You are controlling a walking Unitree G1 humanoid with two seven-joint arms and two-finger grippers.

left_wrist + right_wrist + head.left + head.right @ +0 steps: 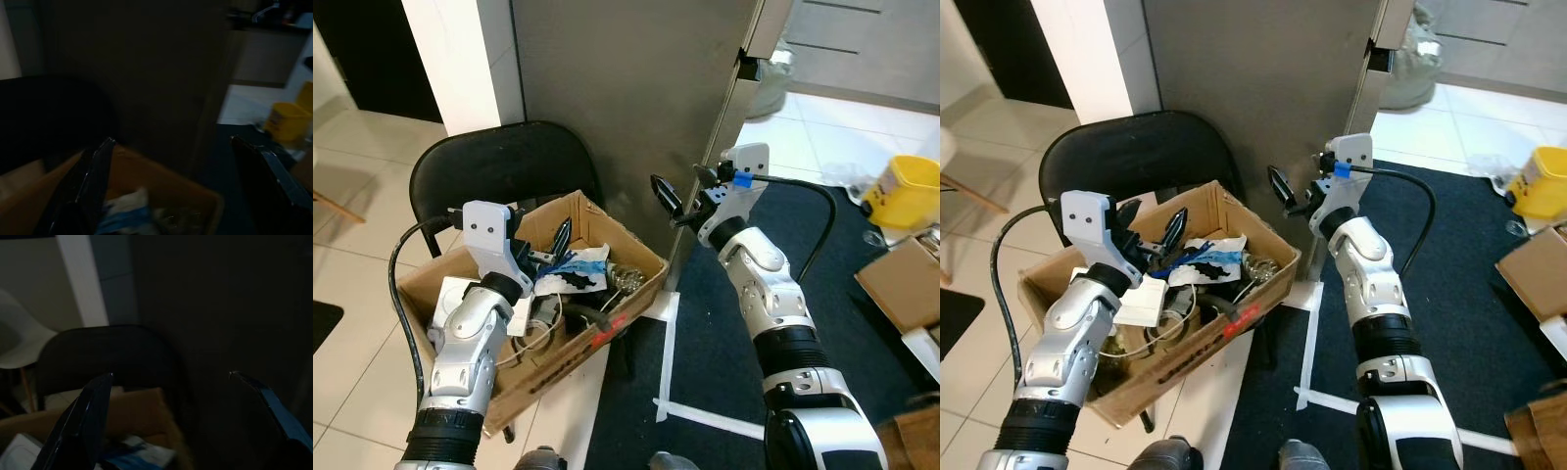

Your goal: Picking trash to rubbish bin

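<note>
Brown cardboard box [631, 257], black chair [499, 166], yellow bucket [904, 186], dark navy carpet [724, 343], grey wall panel [626, 88]

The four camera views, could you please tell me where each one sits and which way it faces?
Left eye view: on the head, looking forward and down at the cardboard box on a black chair; both silver arms show, left tool over the box, right tool raised beside it.
Right eye view: the stereo twin, same scene slightly shifted.
Left wrist view: dark, along its spread black fingers into the box, yellow bucket beyond.
Right wrist view: dark, along its spread fingers toward chair and box.
Both wrist views share the box.
</note>
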